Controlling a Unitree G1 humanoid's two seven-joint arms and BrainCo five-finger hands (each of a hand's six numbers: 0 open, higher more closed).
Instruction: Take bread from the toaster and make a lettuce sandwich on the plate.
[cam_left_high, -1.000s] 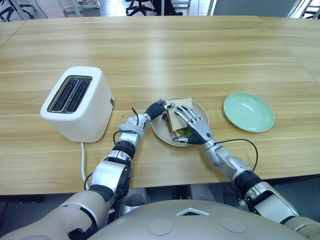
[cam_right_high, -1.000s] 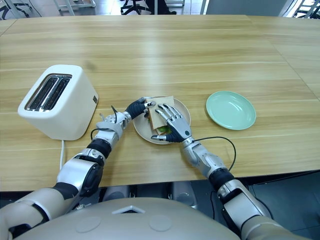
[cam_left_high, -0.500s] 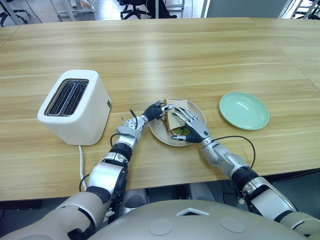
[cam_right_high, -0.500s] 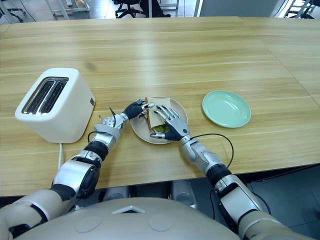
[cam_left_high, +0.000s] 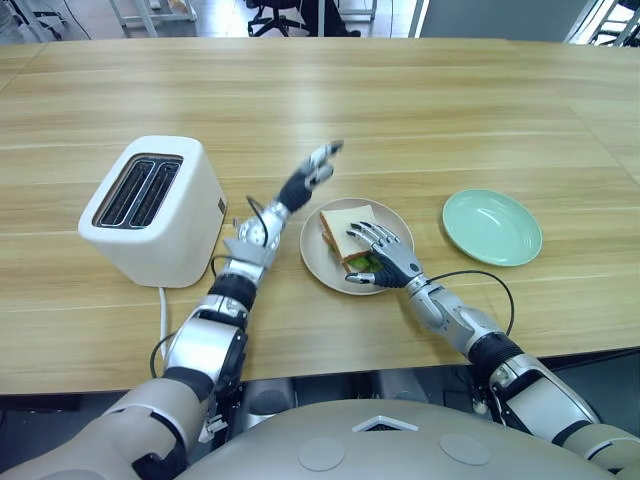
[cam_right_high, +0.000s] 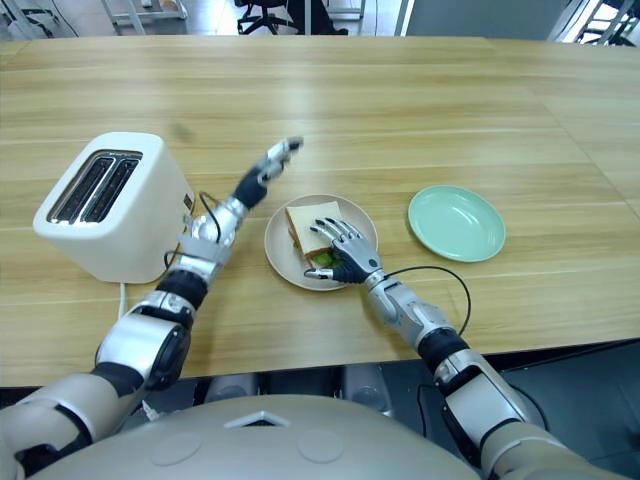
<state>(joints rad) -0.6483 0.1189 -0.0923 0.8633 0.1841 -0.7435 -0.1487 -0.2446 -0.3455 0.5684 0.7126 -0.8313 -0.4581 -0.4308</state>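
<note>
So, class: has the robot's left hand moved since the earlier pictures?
Yes. The left hand was at the bread on the plate. It has lifted off and swung up and away, past the plate's far rim.

You have no words, numbers or signs to read here. The dark patch (cam_left_high: 222, 205) on the right side of the toaster (cam_left_high: 185, 240) is too small to make out.
</note>
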